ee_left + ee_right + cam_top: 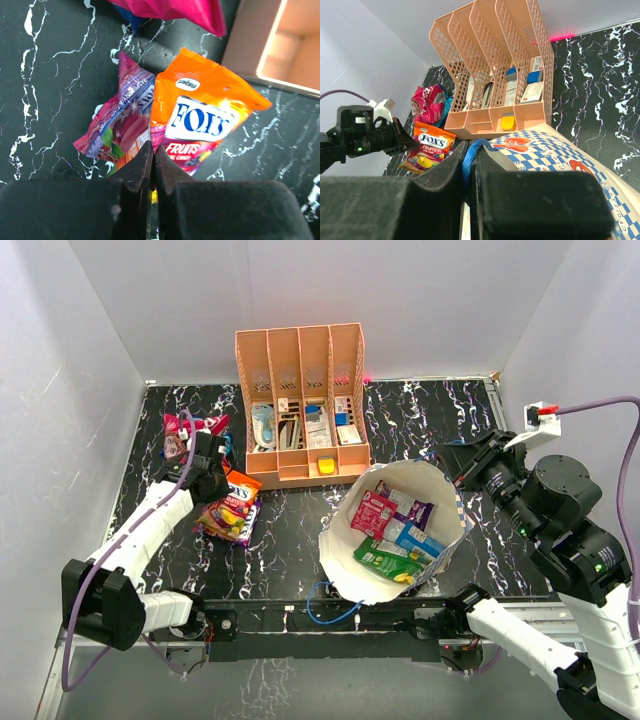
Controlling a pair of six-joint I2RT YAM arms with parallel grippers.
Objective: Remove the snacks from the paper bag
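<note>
The paper bag [345, 540] lies open toward the camera, mid-right. Inside it are a red packet [373, 510], a purple one [418, 510], a blue one [412, 537] and a green one [385, 560]. My right gripper [455, 465] is shut on the bag's blue cord handle [476, 147] at its far rim. An orange FOX'S packet [205, 115] is held up over a purple packet [120, 120] that lies on the table left of the bag. My left gripper [152, 150] is shut on the orange packet's edge. Pink packets [190, 425] lie at the far left.
An orange slotted desk organizer [300, 405] with small items stands at the back centre, close to the packets and the bag; it also shows in the right wrist view [495, 65]. A second blue cord handle [325, 605] hangs at the bag's near rim. White walls enclose the table.
</note>
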